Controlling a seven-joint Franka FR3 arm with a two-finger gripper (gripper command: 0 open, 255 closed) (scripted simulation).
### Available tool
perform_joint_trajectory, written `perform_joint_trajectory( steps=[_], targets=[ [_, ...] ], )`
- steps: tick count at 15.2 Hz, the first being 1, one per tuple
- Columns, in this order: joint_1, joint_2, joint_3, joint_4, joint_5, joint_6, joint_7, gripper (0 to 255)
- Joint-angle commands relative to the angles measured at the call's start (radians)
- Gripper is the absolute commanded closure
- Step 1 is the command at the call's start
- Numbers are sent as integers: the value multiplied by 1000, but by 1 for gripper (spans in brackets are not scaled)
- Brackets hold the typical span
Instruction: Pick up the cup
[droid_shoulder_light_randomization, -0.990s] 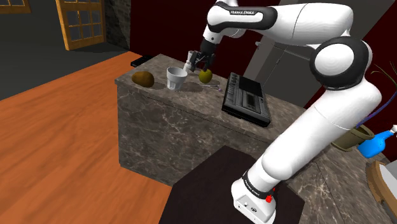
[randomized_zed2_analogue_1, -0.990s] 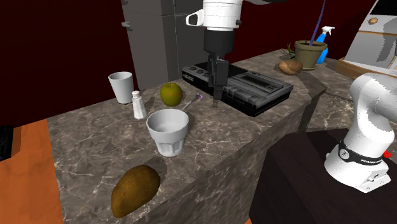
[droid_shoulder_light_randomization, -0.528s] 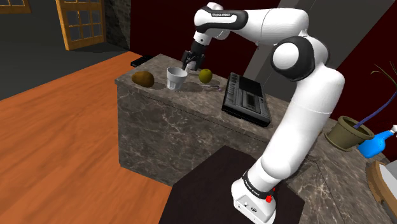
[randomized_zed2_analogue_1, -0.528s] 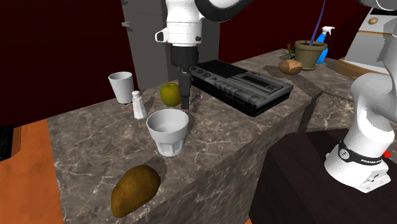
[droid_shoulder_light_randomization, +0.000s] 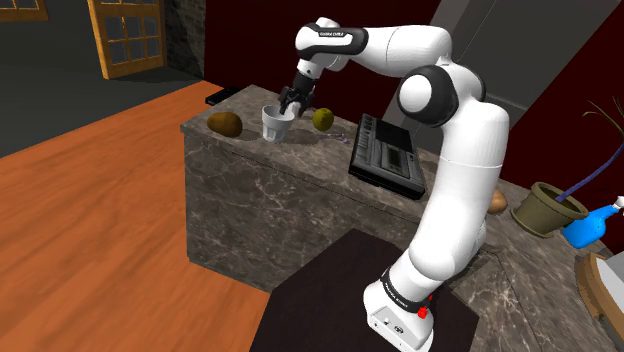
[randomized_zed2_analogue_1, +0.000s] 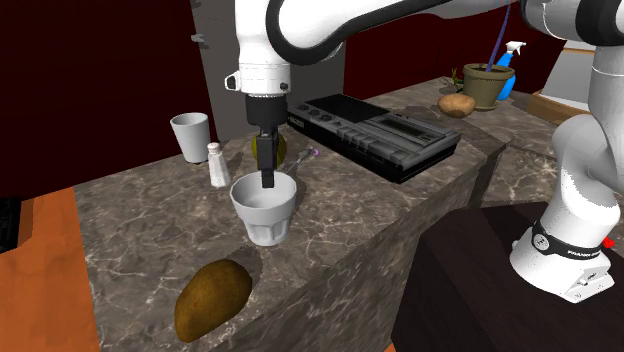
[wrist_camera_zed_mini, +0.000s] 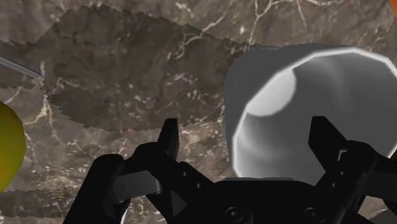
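Nearest on the dark marbled counter lies a brown oval fruit. Just behind it stands the white cup, upright, near the counter's front edge. The black tool hangs straight over the cup's far rim, tips at about rim height. In the wrist view its fingers are spread wide and straddle the cup wall, one over the hollow and the other outside over bare counter. Neither seems to touch, and the tool holds nothing. The step in hand looks like the descent to grasp: lower straight, keep the wall centred between the fingers, then close gently, since a rim pinch could tip the cup. Beyond sit a yellow-green apple, a salt shaker, a white tumbler and a black tape recorder
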Motion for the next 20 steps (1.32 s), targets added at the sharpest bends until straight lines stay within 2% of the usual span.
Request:
perform_joint_trajectory(
  steps=[1, 4, 5, 14, 20],
  targets=[
    [-1, 6, 0, -17, 3, 22, -7, 0],
    [-1, 10, 1, -32, 5, 41, -10, 0],
    [0, 9, 1, -33, 5, 41, -10, 255],
    [-1, 10, 1, -32, 5, 41, -10, 255],
    [-2, -4, -1, 28, -2, -31, 4, 255]
  ],
)
